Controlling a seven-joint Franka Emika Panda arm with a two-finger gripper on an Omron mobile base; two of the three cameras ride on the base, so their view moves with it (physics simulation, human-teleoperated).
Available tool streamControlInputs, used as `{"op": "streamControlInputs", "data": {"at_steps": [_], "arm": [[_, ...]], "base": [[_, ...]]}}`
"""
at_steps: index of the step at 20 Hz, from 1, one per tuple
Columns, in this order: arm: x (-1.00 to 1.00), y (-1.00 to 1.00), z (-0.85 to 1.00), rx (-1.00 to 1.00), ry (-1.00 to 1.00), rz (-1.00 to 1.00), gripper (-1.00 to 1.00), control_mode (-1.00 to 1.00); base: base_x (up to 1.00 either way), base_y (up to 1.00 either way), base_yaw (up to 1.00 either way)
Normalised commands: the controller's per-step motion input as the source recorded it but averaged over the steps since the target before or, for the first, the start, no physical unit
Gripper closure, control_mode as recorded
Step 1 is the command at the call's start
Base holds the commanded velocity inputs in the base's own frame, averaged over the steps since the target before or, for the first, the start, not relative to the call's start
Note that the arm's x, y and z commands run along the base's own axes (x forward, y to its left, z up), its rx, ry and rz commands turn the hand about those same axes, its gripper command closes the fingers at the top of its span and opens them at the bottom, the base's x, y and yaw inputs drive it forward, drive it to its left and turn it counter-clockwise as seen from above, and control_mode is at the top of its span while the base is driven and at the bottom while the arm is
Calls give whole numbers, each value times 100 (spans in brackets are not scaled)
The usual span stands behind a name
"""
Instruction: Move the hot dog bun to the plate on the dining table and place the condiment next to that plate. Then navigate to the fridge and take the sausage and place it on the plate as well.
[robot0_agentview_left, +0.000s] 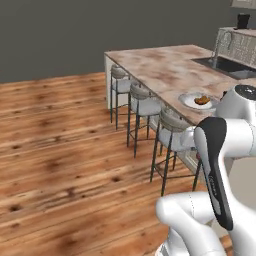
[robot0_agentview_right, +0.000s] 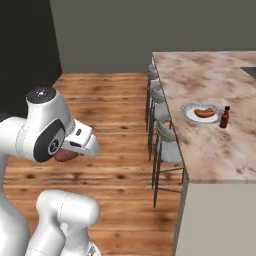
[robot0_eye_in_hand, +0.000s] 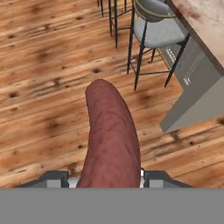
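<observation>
My gripper (robot0_eye_in_hand: 107, 177) is shut on the sausage (robot0_eye_in_hand: 110, 135), a dark red curved piece that sticks out ahead of the fingers (robot0_eye_in_hand: 54, 178) over the wooden floor. From the right base view the sausage (robot0_agentview_right: 65, 155) shows just under the hand. On the dining table (robot0_agentview_right: 210, 75) the pale plate (robot0_agentview_right: 187, 111) holds the hot dog bun (robot0_agentview_right: 205, 112), and the condiment (robot0_agentview_right: 224, 117) stands upright just right of it. The left base view shows the same plate (robot0_agentview_left: 186, 101) and bun (robot0_agentview_left: 202, 100) on the table (robot0_agentview_left: 160, 70). The fridge is out of view.
Grey-seated stools (robot0_agentview_left: 145, 105) line the table's near side, one close ahead of the hand (robot0_eye_in_hand: 155, 26). The table's grey end panel (robot0_eye_in_hand: 192, 87) stands to the right. A dark sink (robot0_agentview_left: 227, 66) and steel faucet (robot0_agentview_left: 222, 42) sit further back. Wooden floor (robot0_agentview_left: 60, 140) lies to the left.
</observation>
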Motion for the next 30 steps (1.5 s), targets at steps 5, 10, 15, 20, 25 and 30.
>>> {"op": "streamControlInputs", "data": {"at_steps": [5, 10, 15, 20, 25, 30], "arm": [[0, 0, 0, 0, 0, 0, 100, 100], [0, 0, 0, 0, 0, 0, 100, 100], [0, 0, 0, 0, 0, 0, 100, 100], [0, 0, 0, 0, 0, 0, 100, 100], [0, 0, 0, 0, 0, 0, 100, 100], [0, 0, 0, 0, 0, 0, 100, 100]], "base": [[65, 79, -67], [74, 79, -63], [75, 74, -61], [70, 77, -60], [79, 73, -53], [91, 56, -44]]}}
